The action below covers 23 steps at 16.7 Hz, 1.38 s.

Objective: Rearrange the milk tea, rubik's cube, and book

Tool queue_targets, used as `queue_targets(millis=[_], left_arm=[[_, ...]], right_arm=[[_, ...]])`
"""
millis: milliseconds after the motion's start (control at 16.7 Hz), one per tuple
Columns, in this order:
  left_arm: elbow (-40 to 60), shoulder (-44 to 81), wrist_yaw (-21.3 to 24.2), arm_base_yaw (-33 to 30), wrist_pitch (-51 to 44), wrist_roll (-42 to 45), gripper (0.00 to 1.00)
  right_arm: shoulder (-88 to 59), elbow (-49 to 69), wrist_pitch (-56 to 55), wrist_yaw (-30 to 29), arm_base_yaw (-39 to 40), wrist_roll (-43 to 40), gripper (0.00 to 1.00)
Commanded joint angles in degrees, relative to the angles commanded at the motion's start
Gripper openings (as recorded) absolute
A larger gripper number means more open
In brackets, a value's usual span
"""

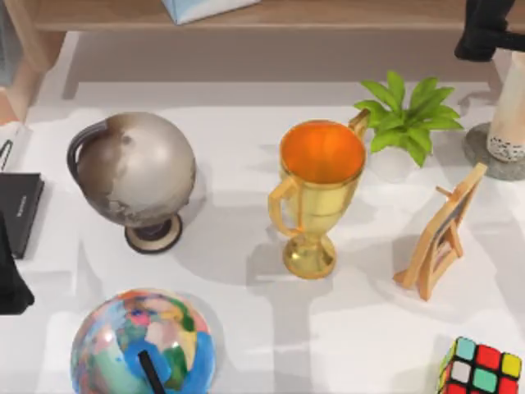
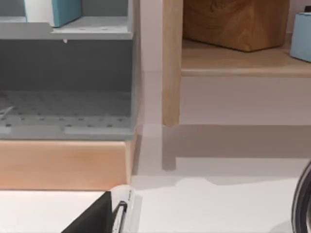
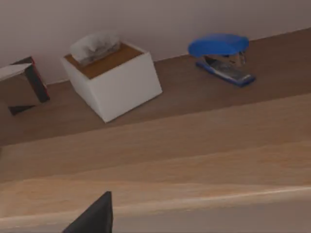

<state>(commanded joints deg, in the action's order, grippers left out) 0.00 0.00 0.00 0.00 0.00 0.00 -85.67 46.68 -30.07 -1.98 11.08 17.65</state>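
Rubik's cube (image 1: 481,367) cut off at corner; milk tea (image 1: 507,123) half-hidden; jaws' state unclear.

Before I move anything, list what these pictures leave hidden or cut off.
- Milk tea: top view, the right edge and the right arm above it hide its upper part.
- Rubik's cube: top view, cut off by the bottom edge.
- Black book: top view, left edge crops it.
- Painted globe: top view, bottom edge cuts it.
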Motion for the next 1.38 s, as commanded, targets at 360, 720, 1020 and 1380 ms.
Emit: queue_targets(millis=[360,720,1020,1380], left_arm=[[0.0,0.0,0.0,0.0,0.0,0.0,1.0],[0.0,0.0,0.0,0.0,0.0,0.0,1.0],[0.0,0.0,0.0,0.0,0.0,0.0,1.0],[0.0,0.0,0.0,0.0,0.0,0.0,1.0]], right_arm=[[7.68,8.3,41.44,-1.07,7.88,15.95,1.0],[11.9,10.03,76.42,0.06,16.92,29.34,1.0],[10.85,7.3,92.16,1.44,24.43,39.25,1.0],[10.29,5.23,96.59,1.96,26.89,42.32,1.0]])
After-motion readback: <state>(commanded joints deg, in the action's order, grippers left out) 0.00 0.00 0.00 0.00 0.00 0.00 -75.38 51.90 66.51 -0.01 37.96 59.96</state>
